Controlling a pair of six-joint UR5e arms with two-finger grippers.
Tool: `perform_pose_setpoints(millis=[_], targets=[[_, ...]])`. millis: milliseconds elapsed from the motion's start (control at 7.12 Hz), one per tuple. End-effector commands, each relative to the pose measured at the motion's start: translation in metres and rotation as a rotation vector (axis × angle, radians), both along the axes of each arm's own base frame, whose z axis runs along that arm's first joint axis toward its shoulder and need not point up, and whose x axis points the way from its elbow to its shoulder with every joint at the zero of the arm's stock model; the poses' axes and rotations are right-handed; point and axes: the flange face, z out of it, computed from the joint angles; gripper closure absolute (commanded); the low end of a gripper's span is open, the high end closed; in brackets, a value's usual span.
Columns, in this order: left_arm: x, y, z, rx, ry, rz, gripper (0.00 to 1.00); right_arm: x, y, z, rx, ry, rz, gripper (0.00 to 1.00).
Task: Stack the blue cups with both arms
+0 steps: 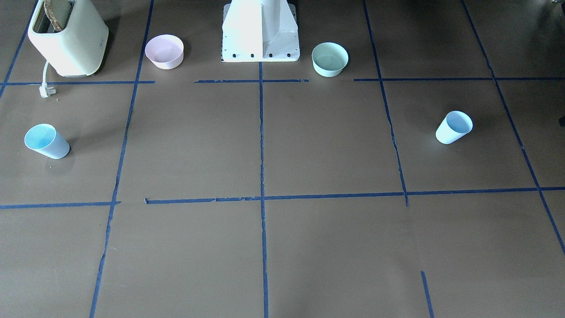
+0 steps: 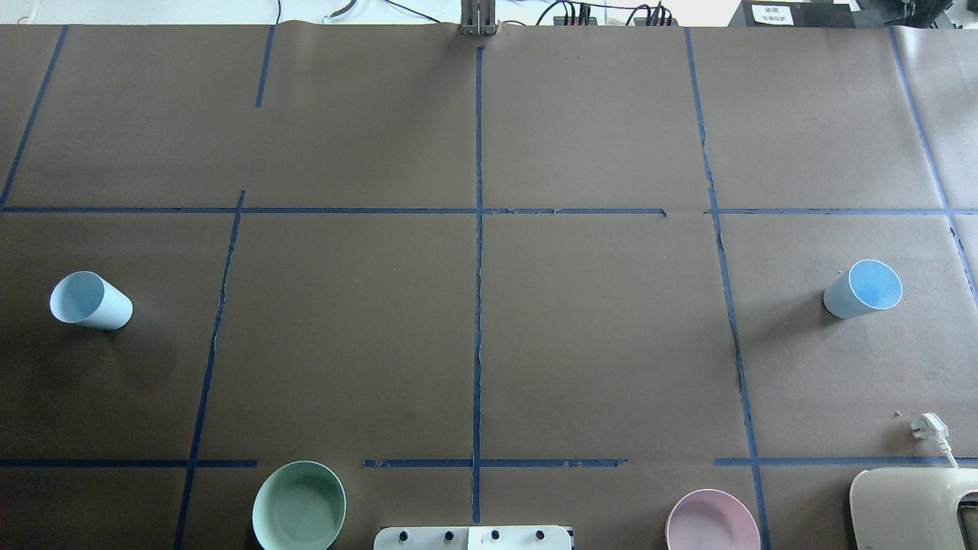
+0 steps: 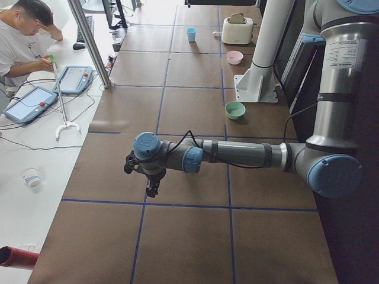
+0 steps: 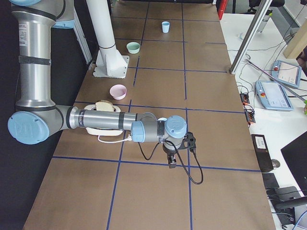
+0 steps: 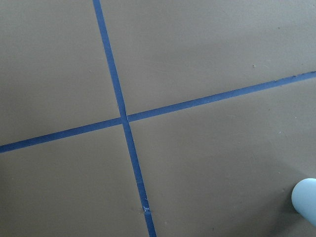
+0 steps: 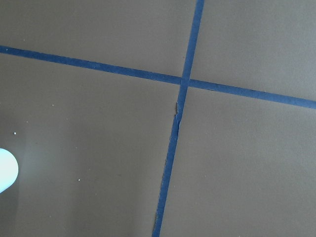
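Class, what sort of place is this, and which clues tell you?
Probably a robotics lab: jointed left arm and right arm over a table gridded in blue tape, operator at control tablets.

We see soft, even light on the brown surface (image 2: 596, 344), in sharp focus. In the overhead view the left blue cup (image 2: 90, 300) casts a faint, diffuse shadow toward 5 o'clock, and the right blue cup (image 2: 863, 289) casts one toward 8 o'clock. In the front-facing view the white pedestal (image 1: 260, 39) at 12 o'clock is blown out. The right wrist view looks dimmer than the left.
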Motion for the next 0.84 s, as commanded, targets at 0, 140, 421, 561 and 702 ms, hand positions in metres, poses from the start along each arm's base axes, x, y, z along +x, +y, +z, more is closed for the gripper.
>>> perform_pose_setpoints(millis=[0, 140, 421, 561, 702], targets=[[0.072, 0.02, -0.034, -0.068, 0.036, -0.063, 0.0, -0.001, -0.001, -0.001, 0.002, -0.005, -0.003, 0.0], [0.101, 0.042, -0.028, -0.085, 0.07, -0.086, 0.0, -0.002, -0.001, -0.002, 0.004, -0.004, -0.004, 0.0], [0.162, 0.057, -0.031, -0.104, 0.041, -0.059, 0.0, -0.009, -0.003, -0.001, 0.006, -0.001, -0.021, 0.0], [0.172, 0.062, -0.03, -0.102, 0.041, -0.035, 0.0, -0.011, -0.003, -0.001, 0.008, -0.001, -0.026, 0.0], [0.175, 0.067, -0.027, -0.108, 0.039, -0.025, 0.0, -0.012, -0.003, -0.001, 0.006, -0.001, -0.029, 0.0]])
